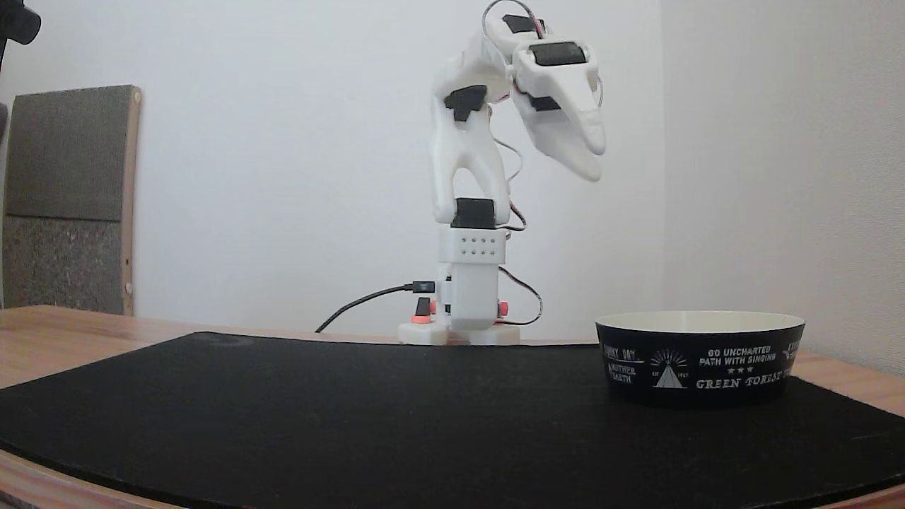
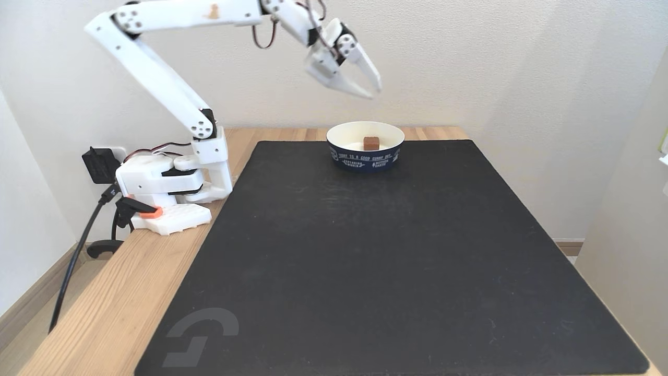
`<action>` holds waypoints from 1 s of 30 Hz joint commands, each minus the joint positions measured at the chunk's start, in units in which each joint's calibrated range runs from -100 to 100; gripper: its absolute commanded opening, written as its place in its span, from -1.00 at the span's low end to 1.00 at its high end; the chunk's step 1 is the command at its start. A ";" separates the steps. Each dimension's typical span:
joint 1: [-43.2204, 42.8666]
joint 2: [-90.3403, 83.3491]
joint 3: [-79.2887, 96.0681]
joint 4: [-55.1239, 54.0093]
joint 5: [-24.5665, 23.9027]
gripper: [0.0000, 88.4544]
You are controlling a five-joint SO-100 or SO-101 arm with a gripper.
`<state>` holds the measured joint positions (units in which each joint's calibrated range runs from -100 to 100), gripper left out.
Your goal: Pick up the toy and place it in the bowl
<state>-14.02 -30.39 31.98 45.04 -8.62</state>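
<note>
Jaws stand parted and empty: the gripper (image 2: pixel 369 89) hangs high in the air with its two white fingers spread in a narrow V, tips pointing down and to the right in a fixed view. From the base at the left edge of the table (image 2: pixel 109 292), the arm rises steeply, bends at the elbow and runs level to the right before the wrist tips downward. In the low fixed view the gripper (image 1: pixel 592 159) is raised well above the bowl (image 1: pixel 700 367) and to its left. At the far edge of the black mat (image 2: pixel 386 261) sits the bowl (image 2: pixel 365 156), and the toy (image 2: pixel 371 143) lies inside it on the cream floor, below the fingertips and well apart from them.
</note>
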 commanded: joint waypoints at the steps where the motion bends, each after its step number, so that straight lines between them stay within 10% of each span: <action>1: 7.88 -17.17 17.19 -0.42 -0.09 -0.88; 12: 5.70 -68.19 66.67 2.21 7.16 -0.88; 30: 5.70 -68.94 67.48 7.88 7.11 -0.88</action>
<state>-8.86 -98.67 98.68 52.72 -1.36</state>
